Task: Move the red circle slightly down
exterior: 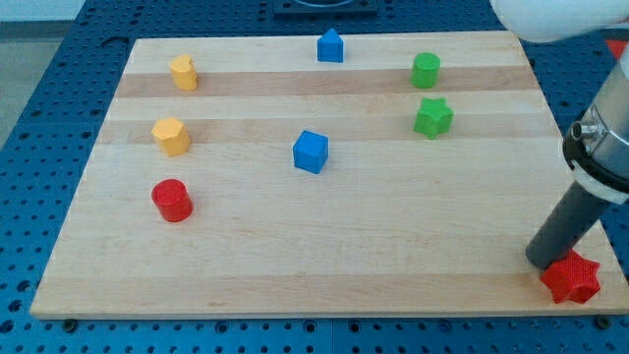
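Red circle [171, 200] sits at the counter's [295, 256] left side, below the yellow blocks. You'll find my tip [540, 264] far off at the view's lower right, touching the red star [571, 278]; there's no gripper, nothing held.

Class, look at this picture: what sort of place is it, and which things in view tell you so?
Probably a robotics lab bench: a wooden board lies on a blue perforated table, coloured blocks such as the red circle sit spread out, and my tip rests beside a red star.
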Robot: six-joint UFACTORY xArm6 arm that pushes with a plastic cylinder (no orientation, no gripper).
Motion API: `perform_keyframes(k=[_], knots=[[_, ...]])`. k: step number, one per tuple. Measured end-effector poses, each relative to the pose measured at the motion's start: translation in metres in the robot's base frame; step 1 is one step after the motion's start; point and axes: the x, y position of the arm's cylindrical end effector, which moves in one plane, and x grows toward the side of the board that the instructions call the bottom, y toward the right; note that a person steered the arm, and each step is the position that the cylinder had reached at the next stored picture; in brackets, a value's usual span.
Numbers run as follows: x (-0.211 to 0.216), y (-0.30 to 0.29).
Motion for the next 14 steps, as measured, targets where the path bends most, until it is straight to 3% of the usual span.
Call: perform_keyframes(k=[4, 7, 13, 14], knots=[[0.001, -0.071], [0.003, -0.167], [0.003, -0.156], [0.003, -0.202]])
